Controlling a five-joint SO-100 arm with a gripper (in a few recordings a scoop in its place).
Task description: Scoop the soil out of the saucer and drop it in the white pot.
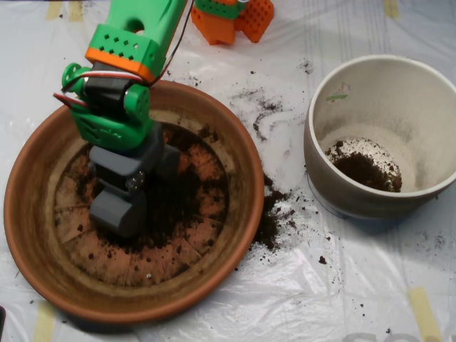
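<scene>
The counter (370, 285) is covered with a wrinkled sheet of clear plastic over white, with strips of pale yellow tape showing near the edges. On its left half sits the saucer (246, 192), a wide, shallow terracotta dish with a thick rim and a grooved flat bottom. The green and orange arm (135, 35) reaches down into it from the top left, with black and red wires running along its side. At the arm's end the grey pincer (121, 206) is down inside the saucer, left of centre, its tip on or just above the bottom; from above I cannot tell whether its two halves are spread or pressed together.

To the right, well apart from the saucer, stands the white pot (328, 142), deep and round, with a small green mark near its upper left rim. A clump of soil lies on its pale, dusty bottom.

Soil (178, 192) is spread thinly over the saucer's floor, darkest in the middle just right of the pincer. A spilled heap (271, 217) lies on the plastic against the saucer's right rim, and finer crumbs are scattered between saucer and pot. An orange part (231, 20) sits at the top edge.
</scene>
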